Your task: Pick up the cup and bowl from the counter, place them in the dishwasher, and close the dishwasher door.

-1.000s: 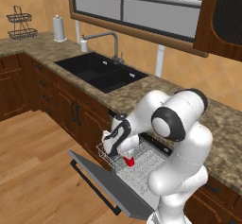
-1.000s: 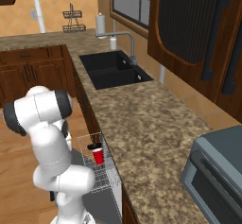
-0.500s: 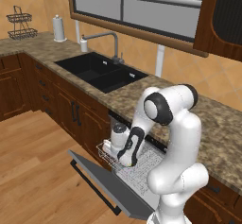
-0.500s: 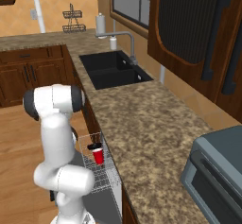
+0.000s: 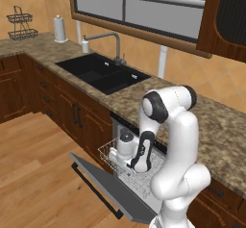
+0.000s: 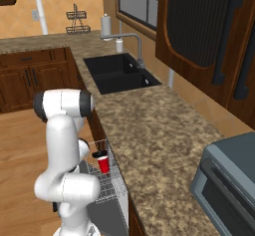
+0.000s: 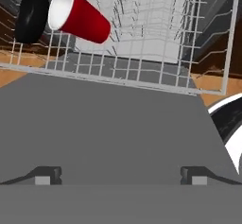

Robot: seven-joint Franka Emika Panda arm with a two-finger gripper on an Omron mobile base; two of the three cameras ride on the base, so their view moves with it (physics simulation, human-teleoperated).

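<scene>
**Operator:** Where are the cup and bowl right now?

**Describer:** Both are already in the white wire rack of the built-in grey dishwasher. In the hand view, the small red tapered plastic cup with a white rim sits at about eleven o'clock, and the small glossy black bowl touches it on its nine o'clock side. In the right base view, the cup stands upright in the rack just below the edge of the speckled brown-and-tan granite counter.

**Operator:** And the gripper?

**Describer:** The gripper holds nothing. Its two dark fingertips are spread wide apart and point over the flat grey metal dishwasher door, which lies folded down and open.

**Operator:** So the door is what you'd have me handle. How will it behave?

**Describer:** You can expect a stiff, hinged panel, heavier than the dishes, with a smooth face that may slip under the fingers. The long black bar handle runs along its outer edge at about seven o'clock in the left base view. My guess is that lifting from under that far edge, or hooking the bar, gives you the best leverage. The rack probably needs pushing in first.
</scene>
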